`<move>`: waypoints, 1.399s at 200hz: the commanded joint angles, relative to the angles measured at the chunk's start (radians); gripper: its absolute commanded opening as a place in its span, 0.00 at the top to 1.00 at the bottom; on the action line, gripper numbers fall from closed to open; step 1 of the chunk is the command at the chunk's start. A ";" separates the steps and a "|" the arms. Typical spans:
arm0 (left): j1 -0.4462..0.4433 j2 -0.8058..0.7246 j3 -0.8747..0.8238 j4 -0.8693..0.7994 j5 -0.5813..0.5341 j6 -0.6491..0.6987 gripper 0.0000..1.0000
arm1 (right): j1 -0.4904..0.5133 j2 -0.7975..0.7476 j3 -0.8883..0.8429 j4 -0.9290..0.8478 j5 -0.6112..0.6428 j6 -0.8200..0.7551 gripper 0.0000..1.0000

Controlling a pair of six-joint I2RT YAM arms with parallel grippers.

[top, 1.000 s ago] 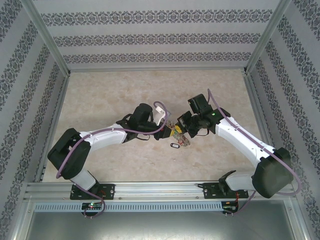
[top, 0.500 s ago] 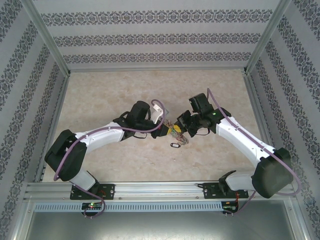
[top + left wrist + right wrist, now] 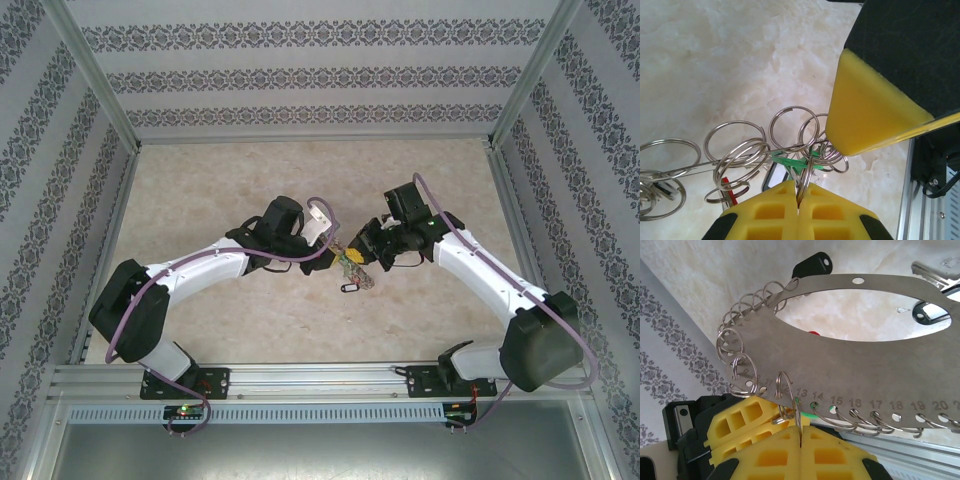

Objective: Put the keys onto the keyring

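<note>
The keyring (image 3: pixel 865 355) is a flat grey metal loop with numbered holes, its edge hung with small silvery split rings (image 3: pixel 792 127). It is held up between both grippers at mid-table (image 3: pixel 352 262). My right gripper (image 3: pixel 800 437) is shut on one small ring near hole 12. My left gripper (image 3: pixel 799 200) is shut on a neighbouring small ring, beside a green key (image 3: pixel 790 162). A red key (image 3: pixel 726 187) hangs further along. The left gripper's yellow fingers (image 3: pixel 740 425) touch the right gripper's own. A black-headed key (image 3: pixel 812 264) shows past the loop's far edge.
A small black key (image 3: pixel 349 288) tag sits just below the grippers in the top view. A key (image 3: pixel 935 272) with a silver blade hangs from the keyring. Patterned walls and a metal frame (image 3: pixel 100 100) enclose the table.
The left arm's elbow swung left and its wrist shifted slightly toward the back. The right gripper moved a little toward the back with the keyring. Both stayed shut.
</note>
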 commanded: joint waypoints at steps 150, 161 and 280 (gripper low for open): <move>0.047 0.003 -0.094 0.047 -0.167 0.082 0.99 | -0.103 0.046 -0.023 -0.080 -0.345 -0.308 1.00; 0.046 -0.006 -0.107 0.086 -0.142 0.082 1.00 | -0.107 0.055 -0.019 -0.081 -0.337 -0.333 1.00; 0.048 -0.070 -0.118 0.077 -0.038 0.145 1.00 | -0.131 -0.104 -0.055 0.211 -0.109 -1.258 0.81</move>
